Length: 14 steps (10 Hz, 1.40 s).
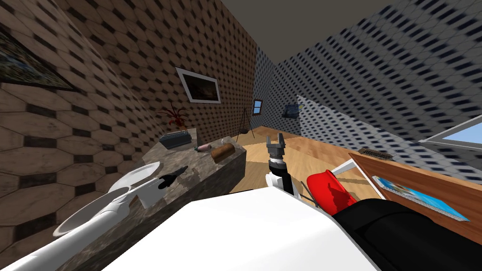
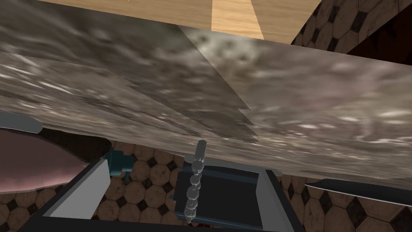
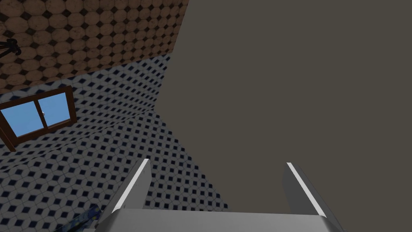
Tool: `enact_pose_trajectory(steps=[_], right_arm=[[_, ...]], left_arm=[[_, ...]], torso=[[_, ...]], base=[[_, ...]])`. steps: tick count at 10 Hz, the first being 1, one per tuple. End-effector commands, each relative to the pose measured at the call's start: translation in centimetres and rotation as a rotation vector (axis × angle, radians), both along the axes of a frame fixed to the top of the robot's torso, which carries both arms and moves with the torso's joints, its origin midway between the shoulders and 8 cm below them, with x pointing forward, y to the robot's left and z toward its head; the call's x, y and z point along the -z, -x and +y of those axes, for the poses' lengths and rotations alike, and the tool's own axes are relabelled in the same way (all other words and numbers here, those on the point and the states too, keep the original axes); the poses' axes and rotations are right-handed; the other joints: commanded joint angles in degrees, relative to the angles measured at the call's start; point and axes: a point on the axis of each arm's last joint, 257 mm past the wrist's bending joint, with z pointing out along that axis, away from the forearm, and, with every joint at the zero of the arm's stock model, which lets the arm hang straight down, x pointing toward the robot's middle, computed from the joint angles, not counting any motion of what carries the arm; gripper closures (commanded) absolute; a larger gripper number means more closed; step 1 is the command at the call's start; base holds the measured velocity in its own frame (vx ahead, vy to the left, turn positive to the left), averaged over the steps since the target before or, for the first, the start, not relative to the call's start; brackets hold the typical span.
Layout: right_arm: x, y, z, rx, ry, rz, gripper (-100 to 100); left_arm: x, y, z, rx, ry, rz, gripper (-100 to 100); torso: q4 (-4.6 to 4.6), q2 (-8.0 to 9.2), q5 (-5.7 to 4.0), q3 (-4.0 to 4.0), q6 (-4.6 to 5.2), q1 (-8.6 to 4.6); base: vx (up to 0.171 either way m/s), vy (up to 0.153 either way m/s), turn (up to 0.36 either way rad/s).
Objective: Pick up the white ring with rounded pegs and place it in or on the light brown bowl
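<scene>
2 thin grey fingers of the left gripper are spread wide over the speckled grey-brown stone counter, the white ring with rounded pegs shows edge-on between them touching neither, and further right the right gripper points up, its fingers apart too.

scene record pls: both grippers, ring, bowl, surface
left gripper: open, over the counter
ring: white, beaded, edge-on between the left fingers; appears to touch neither
bowl: brown rounded thing, likely it, farther along the counter
right gripper: open, raised, nothing in it
status: ring not gripped yet
</scene>
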Motion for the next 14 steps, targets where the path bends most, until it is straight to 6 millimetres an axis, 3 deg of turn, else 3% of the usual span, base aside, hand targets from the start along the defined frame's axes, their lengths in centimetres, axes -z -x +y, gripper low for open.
enact_pose_trajectory(steps=[1, 2, 6, 7, 8, 9, 10, 11, 14], right_arm=[[0.0, 0.0, 0.0, 0.000, 0.000, 0.000, 0], [0.0, 0.0, 0.0, 0.000, 0.000, 0.000, 0], [0.0, 0.0, 0.0, 0.000, 0.000, 0.000, 0], [0.0, 0.0, 0.0, 0.000, 0.000, 0.000, 0], [0.0, 0.0, 0.0, 0.000, 0.000, 0.000, 0], [0.0, 0.0, 0.0, 0.000, 0.000, 0.000, 0], [0.0, 0.0, 0.0, 0.000, 0.000, 0.000, 0], [0.0, 0.0, 0.0, 0.000, 0.000, 0.000, 0], [0.0, 0.0, 0.0, 0.000, 0.000, 0.000, 0]], left_arm=[[0.0, 0.0, 0.0, 0.000, 0.000, 0.000, -100], [0.0, 0.0, 0.0, 0.001, 0.000, 0.000, 100], [0.2, 0.1, 0.0, 0.001, -0.001, 0.004, 100], [0.1, 0.1, 0.0, 0.001, -0.002, 0.004, 0], [-0.6, -0.1, -0.3, 0.008, 0.000, -0.001, 100], [-0.3, -0.1, -0.2, 0.007, -0.002, 0.001, 100], [-0.4, -0.1, -0.1, 0.007, -0.002, 0.000, 0], [-1.6, -0.6, 0.1, 0.024, -0.022, -0.009, 100], [-4.0, -1.3, 0.0, 0.064, -0.052, -0.017, 100]], torso=[[0.00, 0.00, 0.00, 0.00, 0.00, 0.00], [0.01, 0.06, -0.01, 0.03, -0.02, -0.06], [0.11, 0.18, 0.11, 0.14, 0.00, 0.00], [0.11, 0.18, 0.12, 0.14, -0.01, 0.03], [0.10, 0.18, 0.13, 0.13, -0.01, 0.04], [0.11, 0.25, 0.11, 0.17, -0.06, -0.02], [0.11, 0.24, 0.13, 0.16, -0.03, 0.00], [0.10, 0.20, 0.14, 0.14, -0.03, 0.04], [0.14, 0.40, 0.09, 0.25, -0.04, -0.07]], base=[[0.024, 0.019, -0.017], [0.000, 0.000, 0.000], [0.000, 0.000, 0.000], [0.000, 0.000, 0.000], [-0.019, -0.020, 0.078], [-0.011, -0.014, 0.025], [0.000, 0.000, 0.000], [-0.025, -0.020, 0.044], [-0.054, -0.025, 0.058]])
